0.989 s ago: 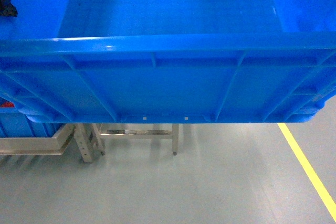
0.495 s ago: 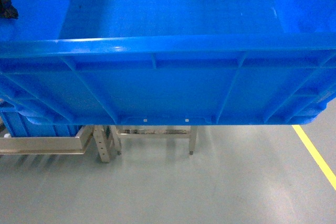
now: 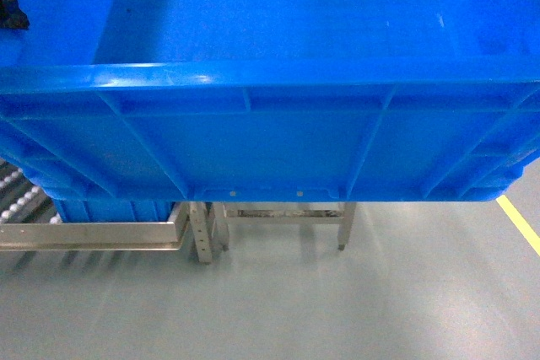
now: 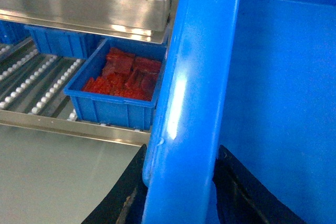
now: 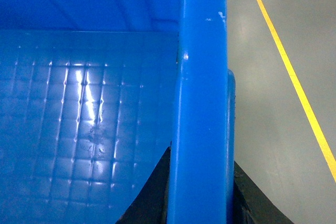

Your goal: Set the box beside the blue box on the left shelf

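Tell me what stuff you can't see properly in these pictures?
- Head view: the big box fills the frame, hiding most of the left shelf and both grippers.
- Left wrist view: the box rim covers part of the small blue bin; its red contents are too small to identify.
- Right wrist view: the rim hides the fingertips; the shelf is out of frame.

- The right gripper [image 5: 201,195] clamped the box [image 5: 202,103] by its thick rim — one dark finger either side.
- A yellow line [image 5: 294,77] crossed the grey floor [image 5: 262,129].
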### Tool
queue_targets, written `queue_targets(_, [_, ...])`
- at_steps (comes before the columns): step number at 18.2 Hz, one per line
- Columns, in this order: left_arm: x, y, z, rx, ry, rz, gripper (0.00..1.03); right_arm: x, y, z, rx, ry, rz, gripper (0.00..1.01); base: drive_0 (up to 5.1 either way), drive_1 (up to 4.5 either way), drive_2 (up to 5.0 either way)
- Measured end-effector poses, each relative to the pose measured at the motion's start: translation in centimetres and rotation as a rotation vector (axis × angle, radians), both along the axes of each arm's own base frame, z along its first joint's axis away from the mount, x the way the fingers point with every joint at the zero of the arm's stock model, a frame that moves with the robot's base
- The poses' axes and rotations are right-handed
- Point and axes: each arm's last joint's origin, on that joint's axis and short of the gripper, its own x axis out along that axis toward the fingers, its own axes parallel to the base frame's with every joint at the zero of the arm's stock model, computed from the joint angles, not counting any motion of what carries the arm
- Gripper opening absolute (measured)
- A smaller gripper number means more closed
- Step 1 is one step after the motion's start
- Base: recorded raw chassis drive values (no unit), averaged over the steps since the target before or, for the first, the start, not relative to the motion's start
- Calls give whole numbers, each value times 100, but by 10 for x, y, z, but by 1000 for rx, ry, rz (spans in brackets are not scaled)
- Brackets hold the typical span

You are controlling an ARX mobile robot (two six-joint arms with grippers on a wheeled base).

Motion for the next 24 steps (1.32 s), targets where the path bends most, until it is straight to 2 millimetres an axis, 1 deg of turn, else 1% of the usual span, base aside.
queue_targets(14, [0,0,0,-2,-2,1,32,0,0,1,0,-6,1,18,-495,240,240])
queue_targets(24, [0,0,0,-1,-1,0,32,0,0,1,0,-3,1,18,-502,136,322])
